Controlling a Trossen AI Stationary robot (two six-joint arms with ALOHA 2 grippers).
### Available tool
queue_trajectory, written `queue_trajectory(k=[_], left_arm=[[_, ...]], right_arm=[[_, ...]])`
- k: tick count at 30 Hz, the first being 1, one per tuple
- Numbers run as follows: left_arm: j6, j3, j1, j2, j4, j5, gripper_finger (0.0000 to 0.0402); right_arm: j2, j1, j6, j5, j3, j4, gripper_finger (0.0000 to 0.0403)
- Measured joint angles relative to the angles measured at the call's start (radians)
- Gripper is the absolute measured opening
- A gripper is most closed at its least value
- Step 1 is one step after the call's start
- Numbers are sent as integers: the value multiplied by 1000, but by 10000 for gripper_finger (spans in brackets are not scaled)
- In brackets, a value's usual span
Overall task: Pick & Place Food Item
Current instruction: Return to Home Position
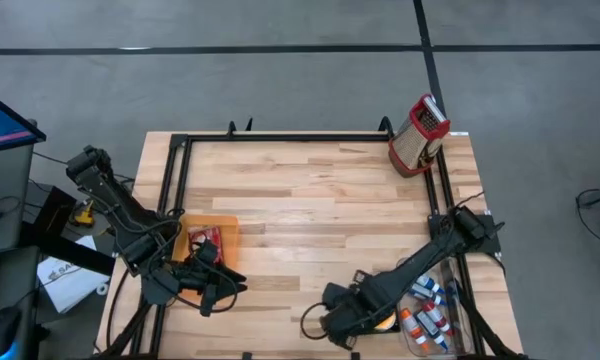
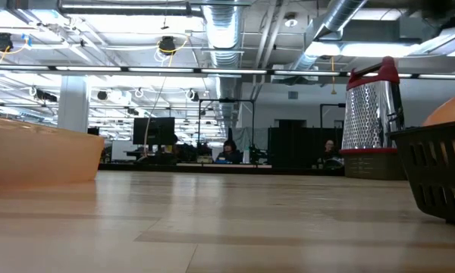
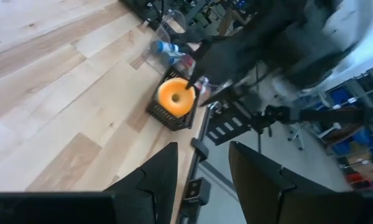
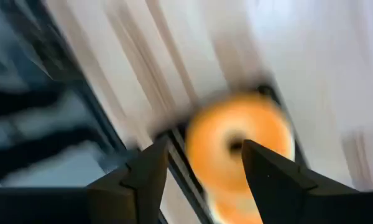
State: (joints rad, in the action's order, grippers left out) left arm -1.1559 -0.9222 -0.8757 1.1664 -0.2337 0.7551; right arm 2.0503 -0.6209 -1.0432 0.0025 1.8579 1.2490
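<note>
An orange donut [image 3: 176, 99] lies in a small black basket [image 3: 168, 118] near the table's near edge, right of centre; the low view shows the donut's top [image 2: 451, 114] above the basket's wall [image 2: 440, 171]. My right gripper [image 4: 205, 146] hangs over it, pointing down and open, with the donut [image 4: 242, 149] below and between its fingers; the view is blurred and I see no touch. My left gripper [image 3: 203, 148] stands mostly shut at the near left, beside an orange tray [image 1: 225, 228], with nothing between its fingers.
The orange tray holds a red item [image 1: 202, 240]. A metal grater with a red top [image 1: 418, 135] stands at the far right corner. A clear bin with several small items [image 1: 432, 315] sits right of the basket. Bare wood lies across the middle [image 1: 310, 210].
</note>
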Motion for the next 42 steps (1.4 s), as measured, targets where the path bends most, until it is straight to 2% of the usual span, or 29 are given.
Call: queue_trajectory(k=[5,7,11,13,14,16,18,22,24,25,27,30,36,42], left_arm=[[41,0,-1,0,-53,8,140],[122,1,-20,0,-64,49,140],[308,4,-105,-4,-74,276,140],[315,36,-130,-28,-99,379,140],[295,66,-129,-47,-104,392,140],[243,156,-100,-90,-71,334,140],[264,271,-17,-120,71,178,140],[471,484,209,-145,549,-182,140],[569,538,324,-157,698,-330,140],[613,547,380,-166,706,-403,140],[680,551,475,-215,606,-514,140],[756,564,527,-352,431,-554,140],[811,730,529,-703,408,-485,140],[814,818,557,-844,341,-475,140]], right_arm=[[-13,32,25,167,73,-89,201],[-13,40,30,216,86,-96,201],[-32,16,11,348,85,-100,201],[-45,-2,-6,400,86,-91,201],[-50,-8,-12,414,86,-90,201],[-56,-26,-33,439,86,-82,201],[-61,-40,-50,467,86,-80,202],[-76,-57,-102,492,86,-75,203],[-83,-63,-130,493,86,-72,201],[-88,-67,-149,494,86,-66,200],[-102,-74,-196,494,85,-52,198],[-124,-94,-284,517,85,-31,195],[-138,-140,-411,557,85,-20,188],[-133,-160,-462,622,85,-83,187]])
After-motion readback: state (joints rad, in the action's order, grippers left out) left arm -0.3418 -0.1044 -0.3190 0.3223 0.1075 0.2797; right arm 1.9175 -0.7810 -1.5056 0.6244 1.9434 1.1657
